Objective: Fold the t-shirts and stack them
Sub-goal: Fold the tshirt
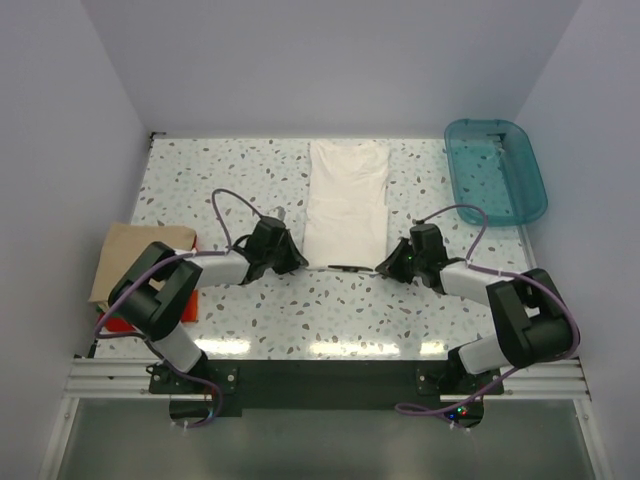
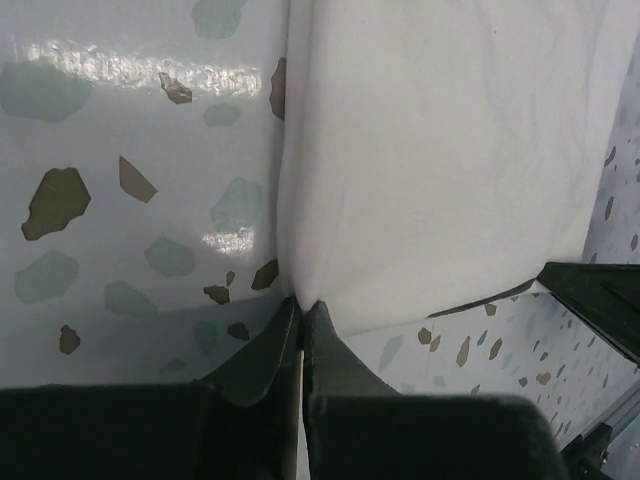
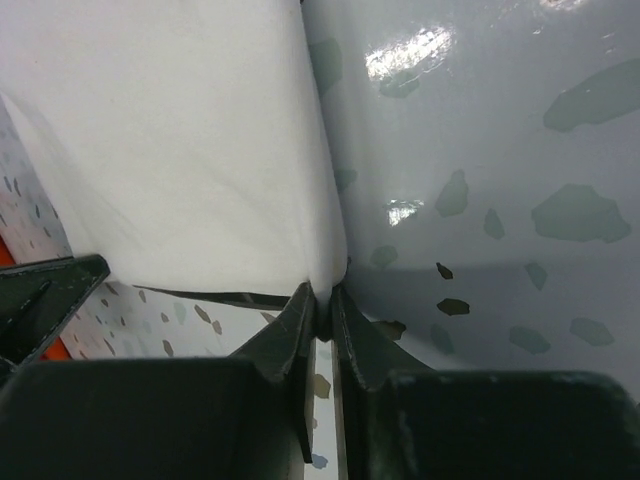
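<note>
A long white t-shirt [image 1: 346, 200] lies folded lengthwise down the middle of the speckled table. My left gripper [image 1: 298, 262] is shut on its near left corner, the cloth [image 2: 440, 150] pinched between the fingertips [image 2: 303, 305]. My right gripper [image 1: 384, 267] is shut on the near right corner, white cloth [image 3: 180, 140] caught between its tips [image 3: 323, 292]. The near hem is lifted a little off the table between the two grippers. A folded tan t-shirt [image 1: 125, 256] sits on a red one [image 1: 118, 324] at the left edge.
A teal plastic bin [image 1: 495, 170] stands at the back right of the table [image 1: 250, 170]. The opposite gripper's dark finger shows at the edge of each wrist view, as my right finger [image 2: 600, 300] and my left finger [image 3: 45, 290]. White walls close in the table on three sides.
</note>
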